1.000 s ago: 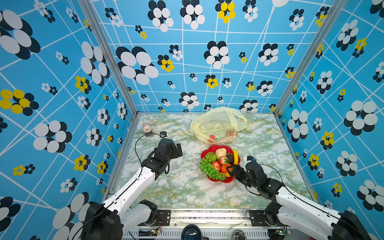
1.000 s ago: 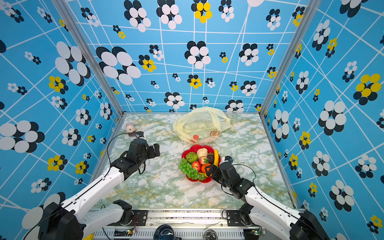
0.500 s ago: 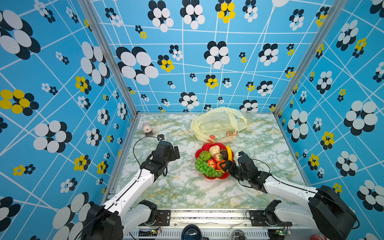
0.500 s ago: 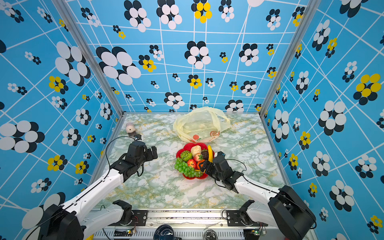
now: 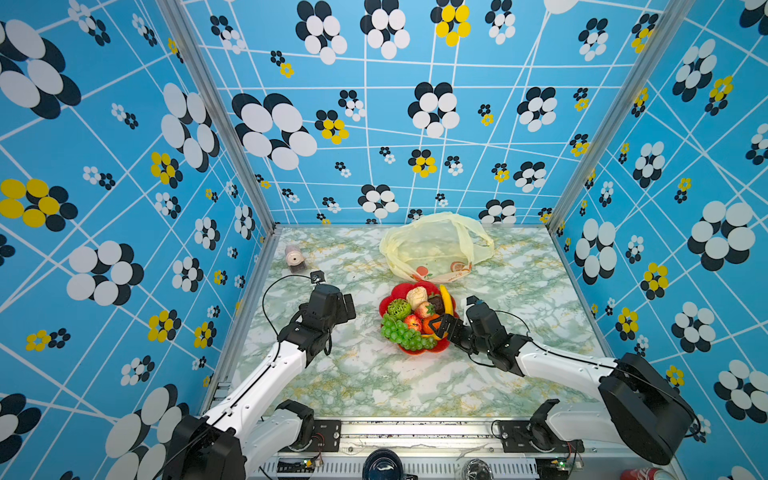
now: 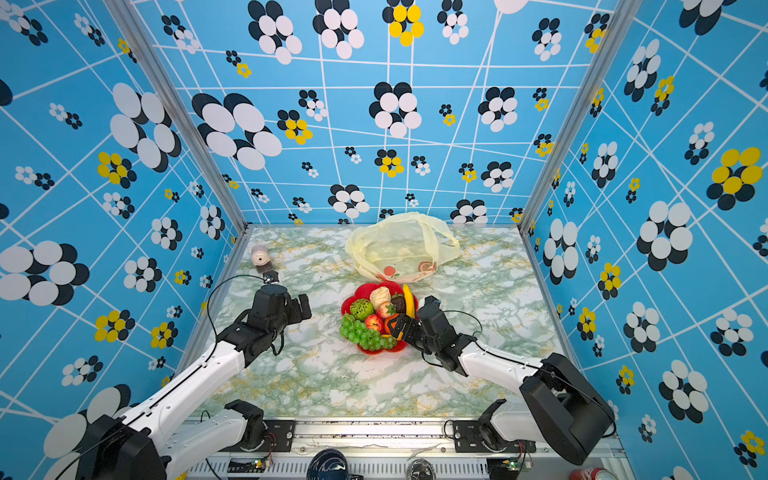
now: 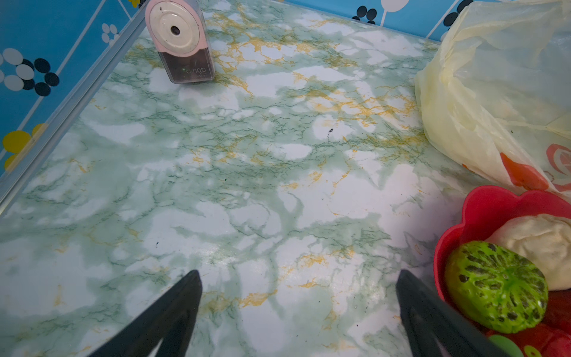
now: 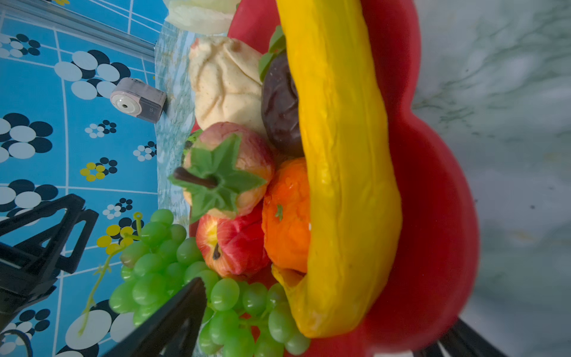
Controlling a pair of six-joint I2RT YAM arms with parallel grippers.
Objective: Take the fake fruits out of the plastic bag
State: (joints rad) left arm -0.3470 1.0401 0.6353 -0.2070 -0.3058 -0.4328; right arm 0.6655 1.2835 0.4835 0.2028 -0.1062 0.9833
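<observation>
The fake fruits lie heaped on a red flower-shaped plate [image 5: 417, 352] mid-table: green grapes [image 5: 401, 332], yellow banana [image 5: 446, 300], orange [image 8: 287, 216], red apple [image 8: 234, 244], strawberry [image 8: 228, 170], cream bulb [image 5: 417, 297], green netted ball [image 7: 494, 287] and a dark brown piece [image 8: 278, 105]. Behind the plate the plastic bag [image 5: 432, 245] lies slumped, with only its printed pictures showing through. My right gripper [image 5: 442, 328] is open at the plate's right side, its jaws either side of the banana's end and the grapes. My left gripper [image 5: 347, 309] hangs open over bare table left of the plate.
A pink pencil sharpener [image 5: 294, 255] stands at the back left near the wall rail. Blue patterned walls close in the table on three sides. A red can [image 5: 640, 473] lies beyond the front rail at the right.
My right arm has moved left and slightly back, its gripper still at the plate's edge. The plate with its fruits has shifted slightly left. The left arm has barely moved.
</observation>
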